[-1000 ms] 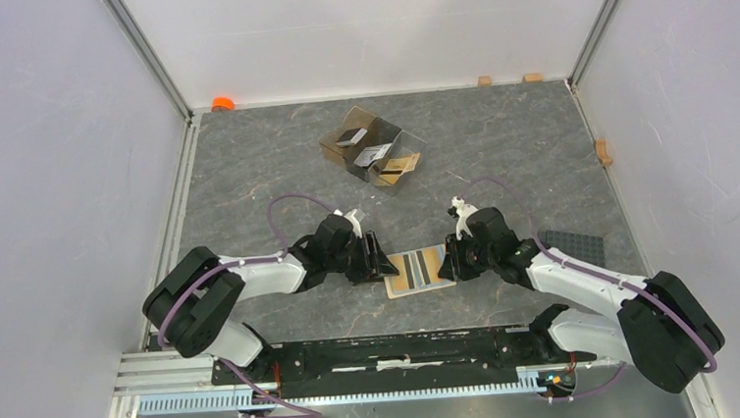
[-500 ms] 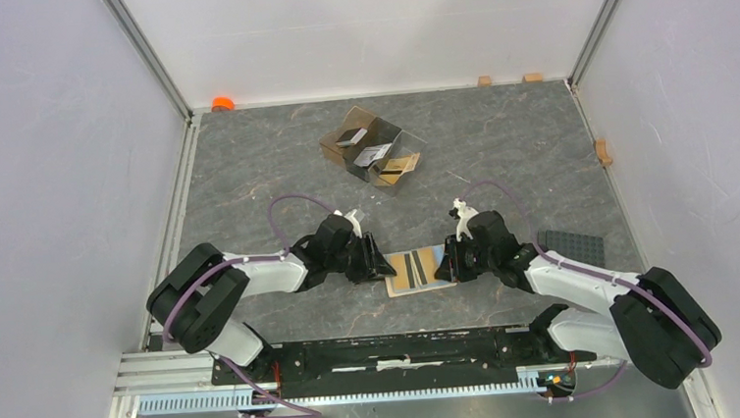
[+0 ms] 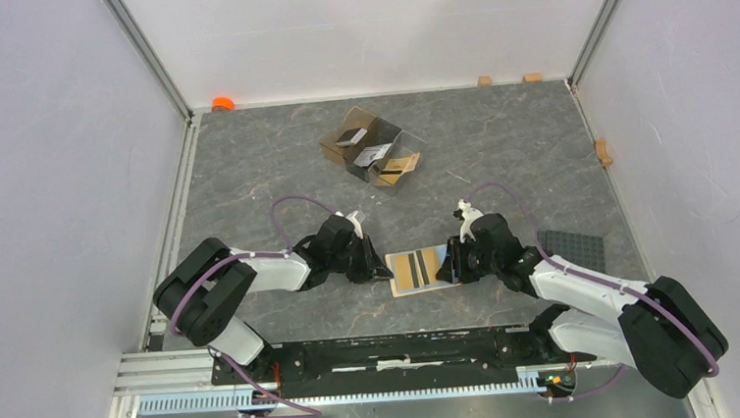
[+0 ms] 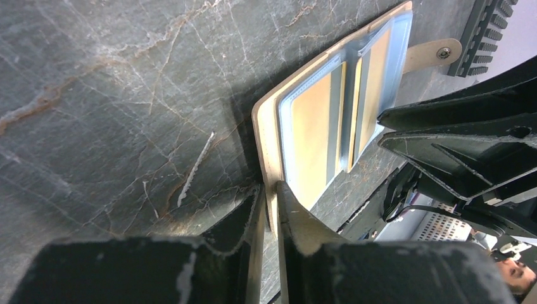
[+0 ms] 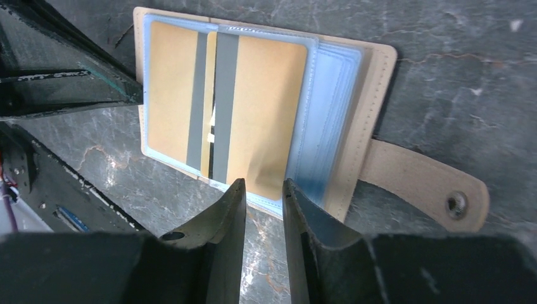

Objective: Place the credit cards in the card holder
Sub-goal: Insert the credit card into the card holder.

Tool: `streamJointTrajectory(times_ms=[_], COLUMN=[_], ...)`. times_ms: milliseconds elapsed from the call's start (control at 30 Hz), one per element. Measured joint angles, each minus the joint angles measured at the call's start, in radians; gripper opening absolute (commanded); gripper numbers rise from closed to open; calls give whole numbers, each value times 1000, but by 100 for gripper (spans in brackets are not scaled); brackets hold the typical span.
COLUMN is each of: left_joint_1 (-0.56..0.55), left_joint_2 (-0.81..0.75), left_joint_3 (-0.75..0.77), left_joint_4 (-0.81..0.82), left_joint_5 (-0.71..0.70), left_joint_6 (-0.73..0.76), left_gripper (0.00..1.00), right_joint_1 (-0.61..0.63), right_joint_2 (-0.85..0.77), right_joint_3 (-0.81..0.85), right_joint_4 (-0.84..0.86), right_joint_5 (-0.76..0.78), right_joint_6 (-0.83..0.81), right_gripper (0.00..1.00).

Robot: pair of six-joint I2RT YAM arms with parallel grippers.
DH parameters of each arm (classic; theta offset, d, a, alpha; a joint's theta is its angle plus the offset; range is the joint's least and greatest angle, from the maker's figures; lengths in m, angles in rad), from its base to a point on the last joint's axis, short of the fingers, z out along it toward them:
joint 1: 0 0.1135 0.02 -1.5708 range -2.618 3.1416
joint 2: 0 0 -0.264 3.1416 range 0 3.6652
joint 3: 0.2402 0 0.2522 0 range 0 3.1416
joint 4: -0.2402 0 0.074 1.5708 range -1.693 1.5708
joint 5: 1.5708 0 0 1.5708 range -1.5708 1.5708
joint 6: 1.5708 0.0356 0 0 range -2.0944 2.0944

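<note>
The left gripper has closed in, its fingers now pinching the tan edge of the open card holder. The right gripper (fingers slightly spread) straddles a blue pocket edge, with orange-gold credit cards just beyond its tips.

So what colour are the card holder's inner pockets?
Light blue; the pockets show best in the right wrist view.

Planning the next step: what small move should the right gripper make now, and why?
Probably back the right gripper off toward the clear brown-tinted box of cards: its jaws stand apart, two orange-gold cards sit in the tan leather-like card holder, and the left gripper pinches its edge.
</note>
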Motion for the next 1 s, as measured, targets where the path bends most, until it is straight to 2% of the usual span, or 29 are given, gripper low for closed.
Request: streamJointTrajectory(times_ms=[367, 700, 1000], left_joint_1=[-1, -1, -1], left_joint_2=[1, 1, 1], left_joint_3=[0, 0, 0], left_joint_4=[-3, -3, -3], left_joint_5=[-4, -5, -5], left_joint_6=[0, 0, 0], left_gripper=[12, 10, 9], right_joint_1=[0, 0, 0], right_joint_2=[-31, -56, -61], right_joint_3=[17, 49, 61], right_joint_4=[-76, -138, -146], right_joint_5=[63, 69, 76], right_joint_6=[-16, -26, -35], right_gripper=[34, 37, 36])
